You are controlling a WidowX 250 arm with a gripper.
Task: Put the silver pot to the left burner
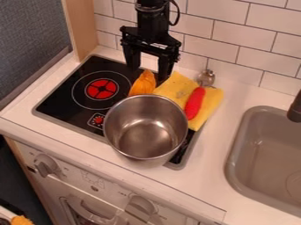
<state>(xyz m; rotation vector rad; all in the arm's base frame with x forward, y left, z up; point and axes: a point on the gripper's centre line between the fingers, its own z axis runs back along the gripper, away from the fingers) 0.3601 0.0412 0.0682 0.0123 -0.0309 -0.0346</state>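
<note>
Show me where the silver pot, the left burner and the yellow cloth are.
Silver pot [147, 133], camera view: inside bottom.
Left burner [102, 88], camera view: red centre.
Yellow cloth [174, 87], camera view: bare upper-left part.

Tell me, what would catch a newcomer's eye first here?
Probably the big, round, silver metal pot, at the right side of the flat black stovetop. Next, the bright red, round burner on the stovetop's left, and the long red object on a yellow cloth. A black gripper hangs behind the pot, fingers apart.
</note>
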